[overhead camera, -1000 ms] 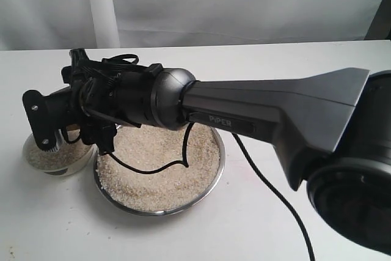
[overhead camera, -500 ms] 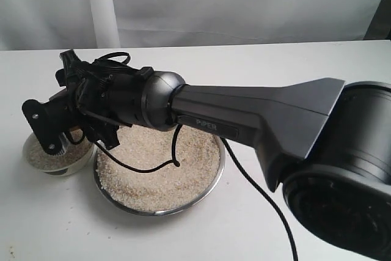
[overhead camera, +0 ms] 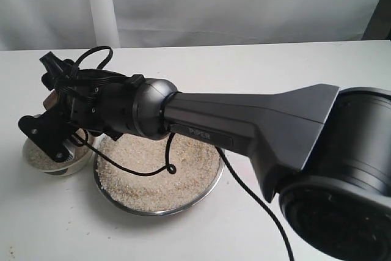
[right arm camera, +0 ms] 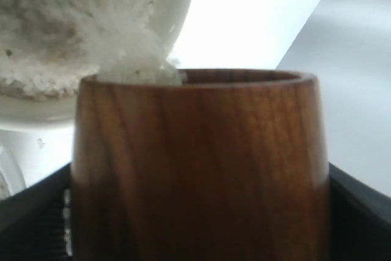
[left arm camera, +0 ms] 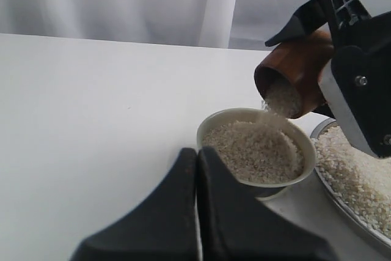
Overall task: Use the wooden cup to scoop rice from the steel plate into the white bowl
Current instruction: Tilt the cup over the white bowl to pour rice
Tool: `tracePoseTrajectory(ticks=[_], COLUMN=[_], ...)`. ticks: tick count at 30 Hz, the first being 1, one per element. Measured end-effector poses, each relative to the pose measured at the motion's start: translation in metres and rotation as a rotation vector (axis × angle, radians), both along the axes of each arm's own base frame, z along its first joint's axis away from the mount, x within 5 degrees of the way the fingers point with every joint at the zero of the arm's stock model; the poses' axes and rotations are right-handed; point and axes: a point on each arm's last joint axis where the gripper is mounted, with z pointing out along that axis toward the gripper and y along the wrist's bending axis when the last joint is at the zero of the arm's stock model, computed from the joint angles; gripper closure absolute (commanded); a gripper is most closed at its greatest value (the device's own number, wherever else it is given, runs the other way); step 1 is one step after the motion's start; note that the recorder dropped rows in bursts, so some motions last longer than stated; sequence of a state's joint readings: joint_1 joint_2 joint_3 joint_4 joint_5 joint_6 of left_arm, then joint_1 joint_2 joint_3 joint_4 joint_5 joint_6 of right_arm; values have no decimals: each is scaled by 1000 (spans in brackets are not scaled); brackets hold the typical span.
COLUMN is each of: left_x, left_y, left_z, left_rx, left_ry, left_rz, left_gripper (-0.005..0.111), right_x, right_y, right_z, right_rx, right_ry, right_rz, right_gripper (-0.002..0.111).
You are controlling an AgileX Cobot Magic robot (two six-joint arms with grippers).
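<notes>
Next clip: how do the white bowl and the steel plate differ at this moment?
The white bowl is matte cream-white; the steel plate is shiny metal. The bowl is small and fairly deep; the plate is much wider and shallow. The tilted wooden cup is spilling rice into the bowl, not the plate. Both are round, hold rice and sit side by side on the white table.

R end effector (left arm camera: pixel 322 59) grips wooden cup (left arm camera: pixel 294 65) tilted over white bowl (left arm camera: pixel 204 128), rice (left arm camera: pixel 278 99) pouring in. Bowl just beside steel plate (left arm camera: pixel 348 212). L end effector (left arm camera: pixel 197 212) jaws together.
</notes>
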State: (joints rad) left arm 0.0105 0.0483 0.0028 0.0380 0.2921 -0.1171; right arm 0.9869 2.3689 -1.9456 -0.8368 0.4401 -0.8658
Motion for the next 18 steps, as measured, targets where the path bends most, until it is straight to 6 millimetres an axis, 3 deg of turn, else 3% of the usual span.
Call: tracePoseTrajectory(ticks=[12, 18], left_x=[0, 0], left_y=[0, 0], left_z=[0, 0], left_rx=[0, 0], left_ry=[0, 0], left_rz=[0, 0], left_gripper=[107, 107], right_x=[3, -6], right_y=[0, 8], right_z=[4, 6], right_rx=[-69, -105], right_ry=[-107, -167], right_rz=[48, 97], right_gripper=[108, 108])
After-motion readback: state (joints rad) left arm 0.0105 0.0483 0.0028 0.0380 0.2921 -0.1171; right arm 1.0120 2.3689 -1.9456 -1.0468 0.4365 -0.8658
